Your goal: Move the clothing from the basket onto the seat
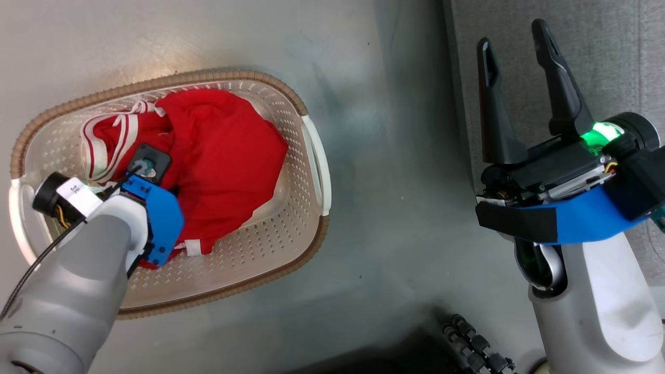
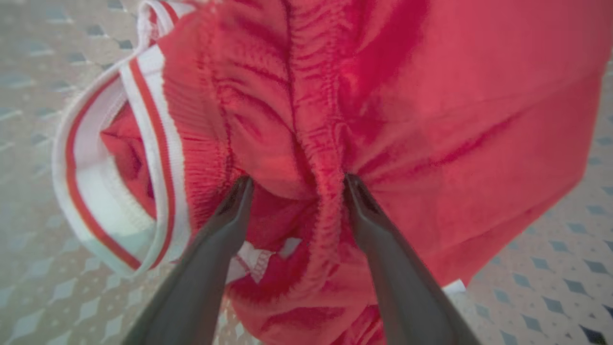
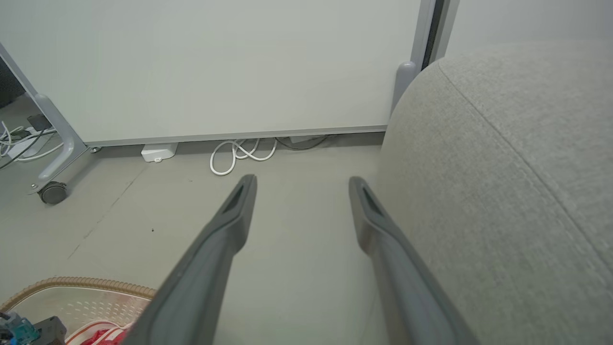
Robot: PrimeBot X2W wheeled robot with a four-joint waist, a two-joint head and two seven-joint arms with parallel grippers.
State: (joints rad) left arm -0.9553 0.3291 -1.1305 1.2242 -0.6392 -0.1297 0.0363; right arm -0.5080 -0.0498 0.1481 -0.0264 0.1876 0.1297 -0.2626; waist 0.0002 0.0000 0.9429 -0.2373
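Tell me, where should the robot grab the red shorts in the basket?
By the bunched elastic waistband, coming straight down from above. It stands up as a ridge between the left gripper's open fingers, and the basket's walls block the sides.

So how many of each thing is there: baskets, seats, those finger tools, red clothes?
basket: 1
seat: 1
tools: 2, left tool and right tool
red clothing: 1 heap; separate pieces cannot be told
Total: 5
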